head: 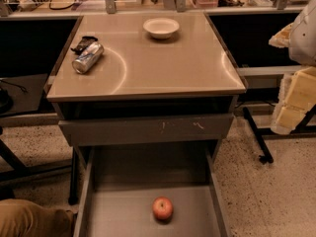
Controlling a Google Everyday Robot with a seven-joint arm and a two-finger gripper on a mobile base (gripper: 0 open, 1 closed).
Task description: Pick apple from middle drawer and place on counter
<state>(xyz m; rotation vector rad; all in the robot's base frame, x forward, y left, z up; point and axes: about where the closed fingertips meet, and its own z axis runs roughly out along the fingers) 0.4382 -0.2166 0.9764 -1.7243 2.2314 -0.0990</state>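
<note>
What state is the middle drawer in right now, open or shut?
Open. The middle drawer sticks out well beyond the cabinet front, its floor exposed, with the apple resting on it. The end effector is in view at the right edge.

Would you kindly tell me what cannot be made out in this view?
Claw: partly cut off by the right edge.
Middle drawer: its near end is cut off by the bottom edge.
Dark gap under the counter: contents lost in shadow.
Dark object behind the soda can: too small to identify.
Brown shape, bottom left: cut off by the corner.
</note>
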